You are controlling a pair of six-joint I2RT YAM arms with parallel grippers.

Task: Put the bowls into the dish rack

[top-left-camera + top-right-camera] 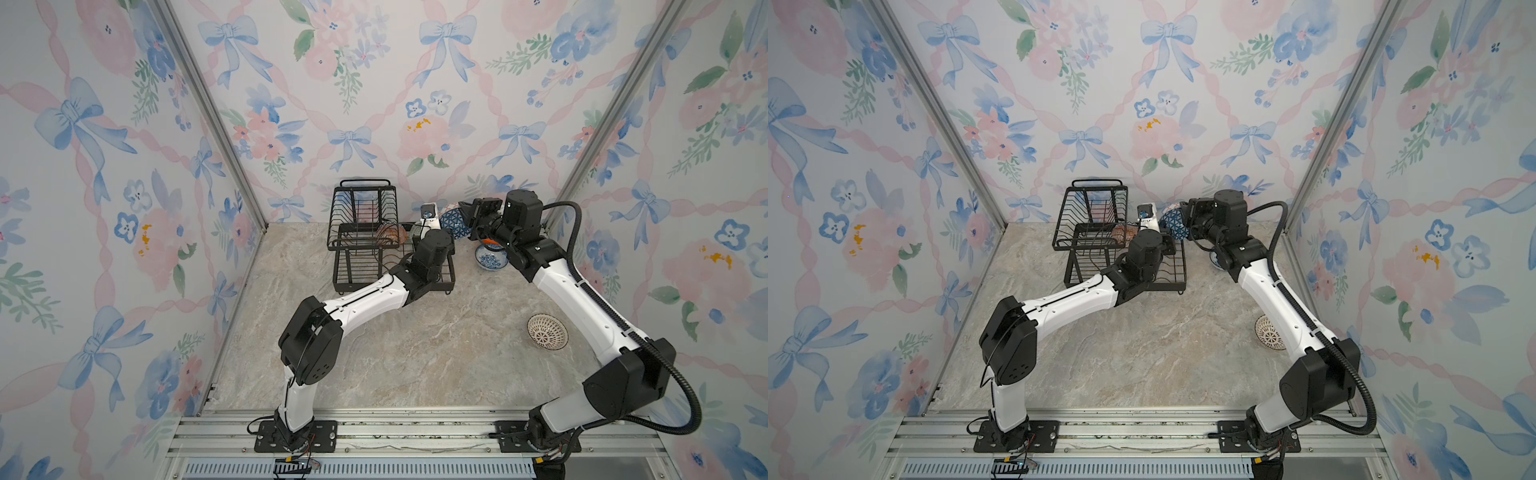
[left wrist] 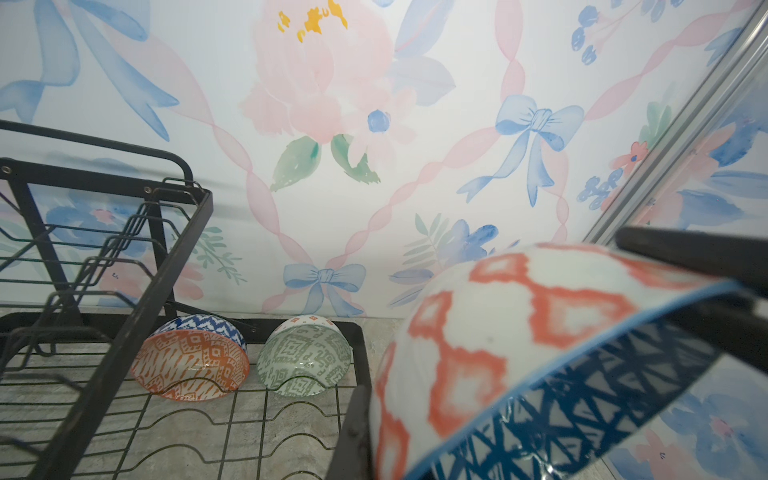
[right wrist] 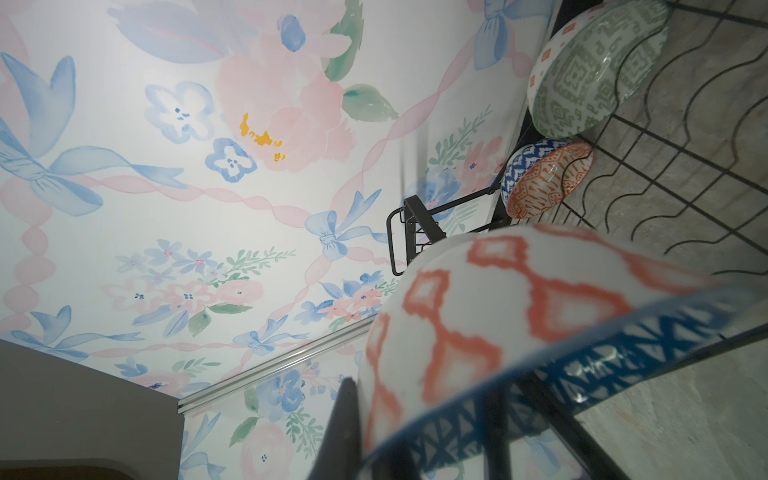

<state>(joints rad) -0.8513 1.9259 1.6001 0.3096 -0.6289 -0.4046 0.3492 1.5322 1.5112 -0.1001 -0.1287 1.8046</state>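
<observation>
Dk-blue bowl (image 1: 454, 222) was off table (image 1: 415, 353), just beside far corner of dish rack (image 1: 365, 188) | L gripper (image 1: 440, 221) & R gripper (image 1: 467, 220) both clamped on its rim | prob. glazed ceramic: stiff, slick, chippable; rim pinch suited | orange-patterned bowl (image 2: 191, 365) & grey-green bowl (image 2: 305, 359) stood at rack's far end, nearer slots free; back wall (image 1: 374, 124) close

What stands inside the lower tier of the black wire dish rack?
Two bowls stand on edge in the black wire dish rack: an orange patterned bowl and a grey-green patterned bowl. In both top views the left arm covers part of its base.
</observation>
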